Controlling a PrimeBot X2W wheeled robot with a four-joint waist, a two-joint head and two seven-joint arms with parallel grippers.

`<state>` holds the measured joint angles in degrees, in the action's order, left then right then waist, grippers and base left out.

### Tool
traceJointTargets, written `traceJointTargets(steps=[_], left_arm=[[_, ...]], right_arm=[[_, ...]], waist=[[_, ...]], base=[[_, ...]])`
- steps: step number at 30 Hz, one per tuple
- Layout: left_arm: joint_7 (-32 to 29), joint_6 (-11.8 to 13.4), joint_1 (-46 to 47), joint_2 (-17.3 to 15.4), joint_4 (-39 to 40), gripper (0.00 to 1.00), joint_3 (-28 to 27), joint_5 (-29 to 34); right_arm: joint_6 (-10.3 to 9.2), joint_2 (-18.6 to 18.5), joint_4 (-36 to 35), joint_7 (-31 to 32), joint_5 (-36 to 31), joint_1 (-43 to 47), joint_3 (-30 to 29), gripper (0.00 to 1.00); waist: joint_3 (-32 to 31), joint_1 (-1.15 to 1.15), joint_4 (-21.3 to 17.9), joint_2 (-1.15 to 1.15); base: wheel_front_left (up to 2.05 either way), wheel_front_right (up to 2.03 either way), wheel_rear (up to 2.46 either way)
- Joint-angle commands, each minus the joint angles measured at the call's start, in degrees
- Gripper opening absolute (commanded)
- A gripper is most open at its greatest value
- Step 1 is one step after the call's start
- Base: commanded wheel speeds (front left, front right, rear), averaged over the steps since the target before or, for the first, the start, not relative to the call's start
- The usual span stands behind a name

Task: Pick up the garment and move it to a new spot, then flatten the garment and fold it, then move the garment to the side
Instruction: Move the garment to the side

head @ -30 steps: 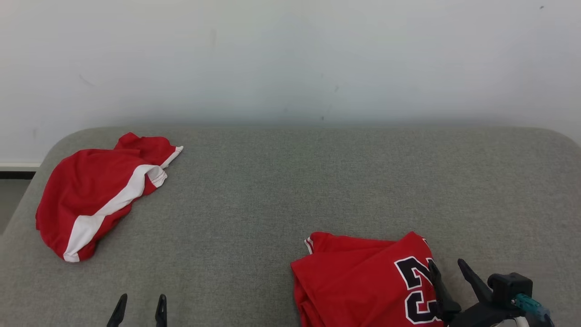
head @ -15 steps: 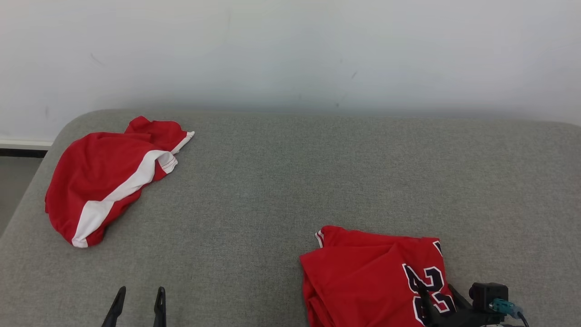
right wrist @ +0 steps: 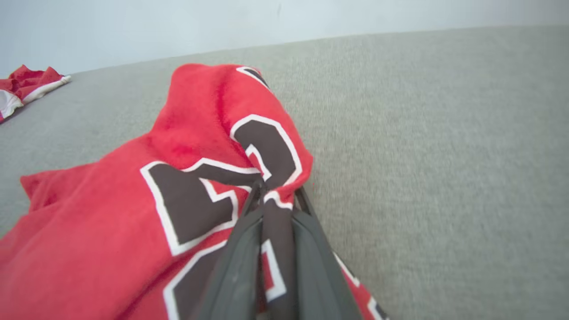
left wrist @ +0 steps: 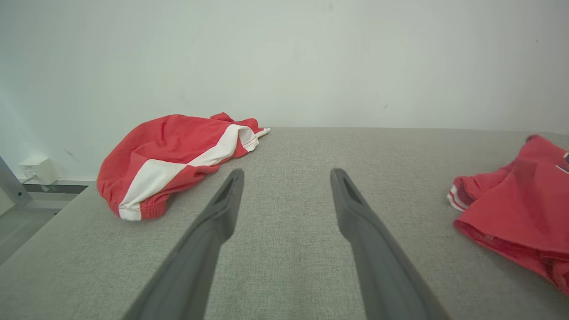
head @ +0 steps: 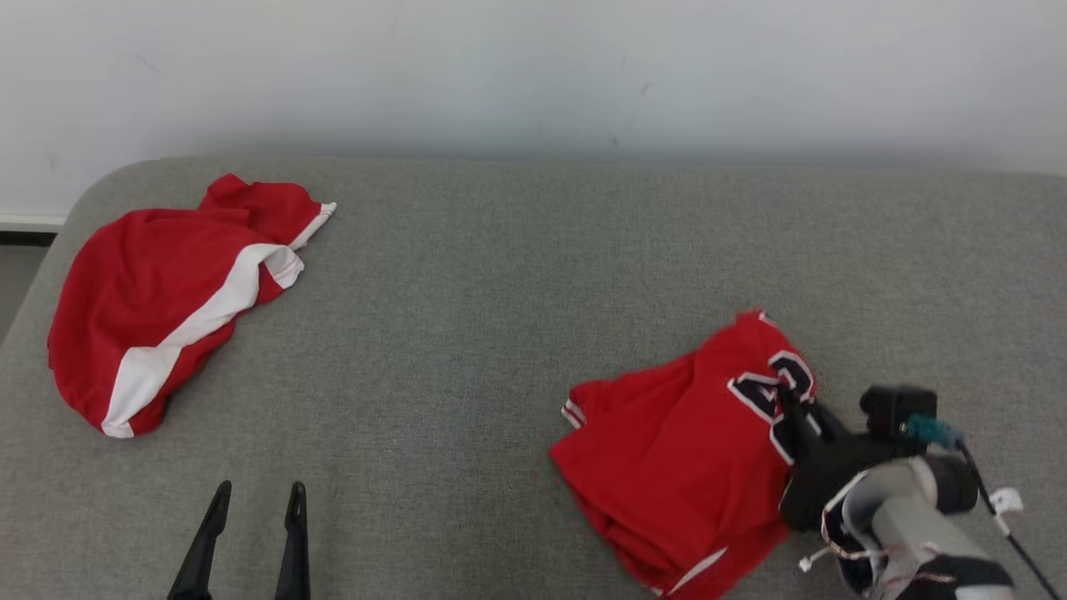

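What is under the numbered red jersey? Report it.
The jersey lies on the grey cushion, which shows around its edges. Its folded layers cover the spot directly underneath, so anything there cannot be seen.

A plain off-white wall (head: 533,75) stood behind a grey fabric-covered table (head: 500,292) with rounded corners; at nine o'clock, a white baseboard (head: 25,221) met grey floor (head: 12,279) under soft, even light.

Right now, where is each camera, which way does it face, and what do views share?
Head view: on the head, looking forward and down at the grey table; left jaws lower left, right forearm lower right.
Left wrist view: along the open left jaws, towards the wall.
Right wrist view: along the right jaws, pinched on the numbered jersey.
Shared: all show the jersey and the red-and-white garment.
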<state>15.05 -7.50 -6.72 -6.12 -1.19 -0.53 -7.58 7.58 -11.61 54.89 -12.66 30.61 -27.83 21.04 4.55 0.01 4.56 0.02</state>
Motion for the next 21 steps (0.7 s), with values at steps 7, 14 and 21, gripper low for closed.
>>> traceJointTargets(steps=[7, 14, 21], left_arm=[[0.2, 0.1, 6.3, 0.3, 3.4, 1.00, 0.9, 0.5], [0.2, 0.1, 9.7, -1.5, 7.7, 1.00, 0.4, 0.9], [0.2, 0.1, 11.0, -5.1, 12.6, 1.00, -2.9, 2.2]], right_arm=[[-0.18, -6.5, 0.6, -0.2, -0.2, -15.0, 1.8, 0.00], [-0.18, -13.2, 0.6, 0.1, -0.2, -23.2, 3.4, 0.00], [-0.18, -18.5, 0.6, -1.1, 1.3, -29.1, 3.5, 0.00]], waist=[[11.3, -0.01, -2.9, -0.02], [19.3, -0.01, -7.8, -0.02], [26.6, -0.01, -15.0, -0.02]], base=[[0.00, 0.00, 0.00], [0.00, 0.00, 0.00], [0.00, 0.00, 0.00]])
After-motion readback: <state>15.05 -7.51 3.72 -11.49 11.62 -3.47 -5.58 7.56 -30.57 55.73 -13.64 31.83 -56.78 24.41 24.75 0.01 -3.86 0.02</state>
